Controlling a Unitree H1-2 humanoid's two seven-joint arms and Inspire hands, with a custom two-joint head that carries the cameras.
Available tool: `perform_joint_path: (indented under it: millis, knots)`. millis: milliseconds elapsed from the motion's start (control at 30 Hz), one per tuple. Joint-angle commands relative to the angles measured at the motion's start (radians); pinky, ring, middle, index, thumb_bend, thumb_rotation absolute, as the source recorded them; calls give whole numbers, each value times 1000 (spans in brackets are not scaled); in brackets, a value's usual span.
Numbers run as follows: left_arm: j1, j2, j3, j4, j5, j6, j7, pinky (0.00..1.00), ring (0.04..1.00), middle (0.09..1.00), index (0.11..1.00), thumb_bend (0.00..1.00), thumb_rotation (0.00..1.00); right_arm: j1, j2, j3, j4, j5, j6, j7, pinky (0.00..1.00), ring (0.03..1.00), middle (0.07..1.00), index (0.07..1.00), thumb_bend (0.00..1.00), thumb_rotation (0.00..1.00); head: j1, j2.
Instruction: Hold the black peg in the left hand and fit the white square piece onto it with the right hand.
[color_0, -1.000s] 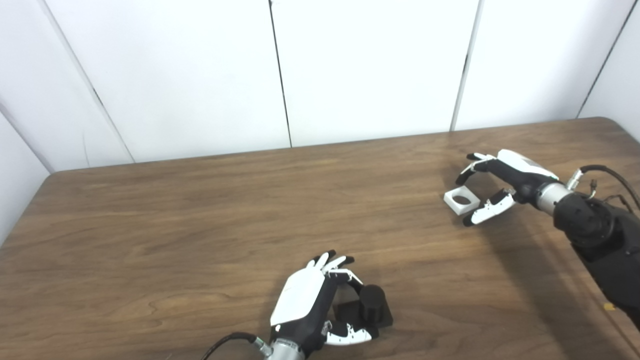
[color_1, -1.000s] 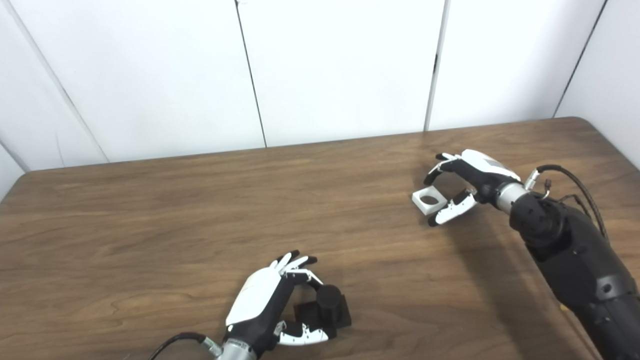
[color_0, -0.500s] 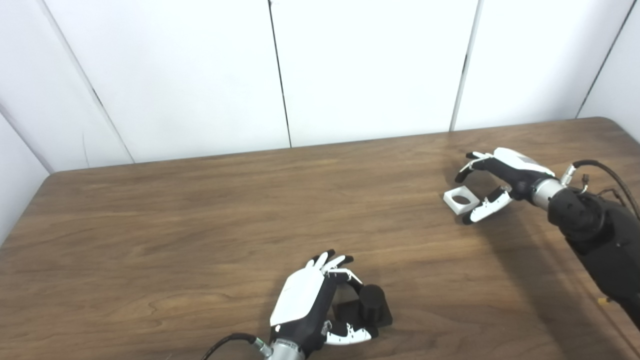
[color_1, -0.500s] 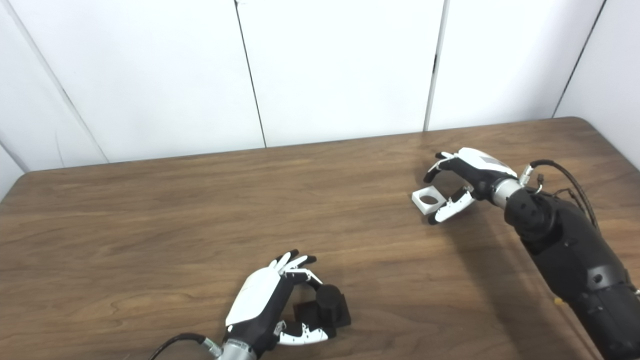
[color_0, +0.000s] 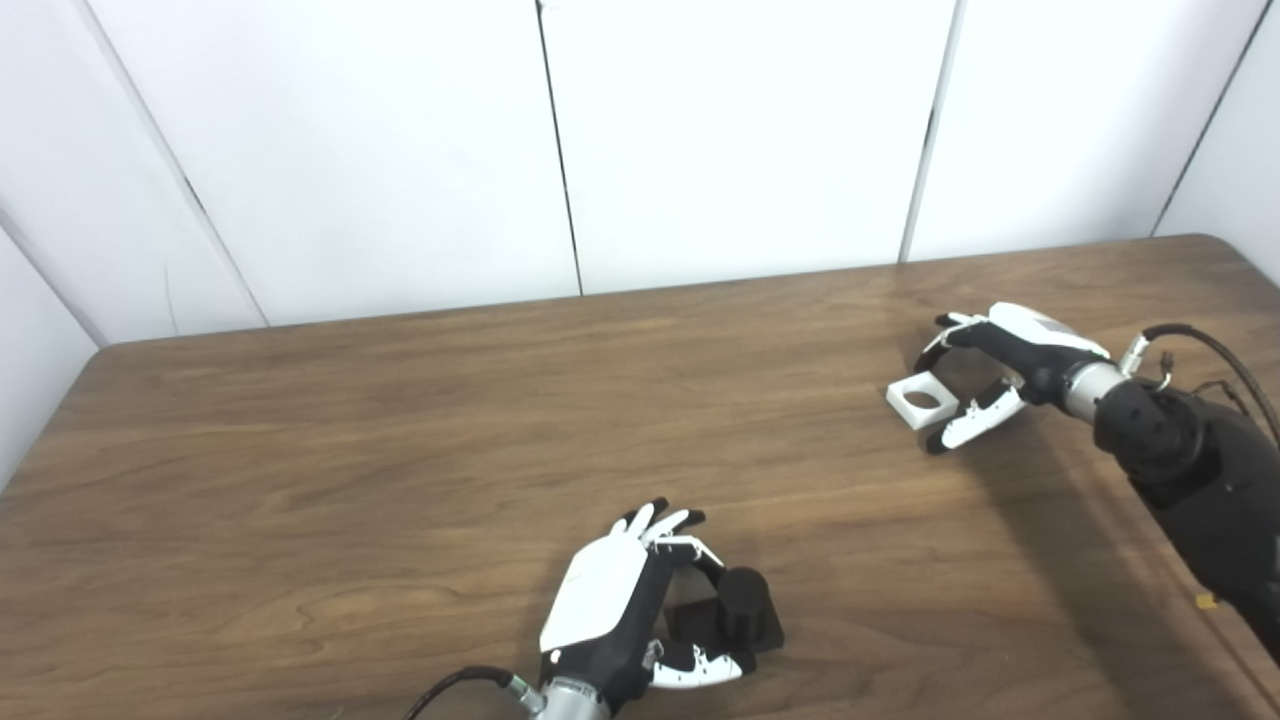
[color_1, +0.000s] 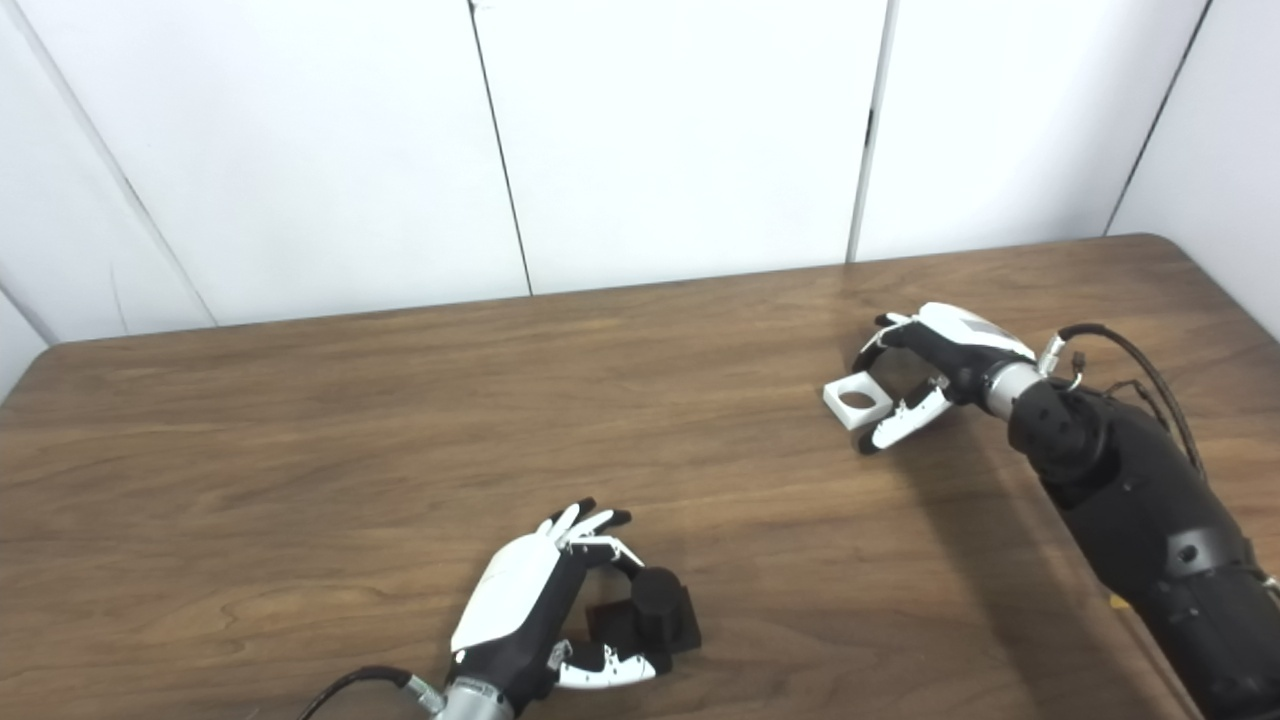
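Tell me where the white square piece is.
The white square piece lies flat on the table's far right part, between the open right hand's fingers and thumb.

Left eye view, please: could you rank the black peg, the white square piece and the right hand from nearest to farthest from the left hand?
1. Black peg, beside the left hand, between its fingers.
2. White square piece, far right, flat on the table.
3. Right hand, just beyond the piece, fingers around it.
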Motion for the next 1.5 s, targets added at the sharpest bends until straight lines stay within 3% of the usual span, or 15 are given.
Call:
perform_joint_path:
  millis: [0,500,800,867,933,1467]
  knots:
    - [-7,0,7,7,30,11,6,1000,994,906,490,516,79,-54,-8,3,-4,-10,-33,-26,1000,1000,975,699,880,233,0,1]
    - [-8,-7,9,8,32,9,10,1000,992,905,490,516,79,-48,3,9,32,-6,-63,-61,1000,1000,968,678,882,238,1,2]
    - [-10,-8,9,8,31,11,10,1000,993,906,490,516,78,-42,7,12,45,-8,-87,-83,1000,1000,950,602,839,237,4,2]
    - [-10,-9,10,10,27,10,12,1000,994,906,490,516,78,-40,9,12,45,-11,-89,-88,1000,1000,948,528,627,180,4,2]
    - [-12,-10,9,10,30,13,10,1000,993,906,490,516,79,-39,8,14,46,-14,-94,-90,1000,1000,947,500,546,159,5,3]
    - [-14,-14,8,11,34,17,14,1000,994,905,490,517,78,-32,6,16,39,-16,-96,-79,986,1000,929,493,521,153,7,5]
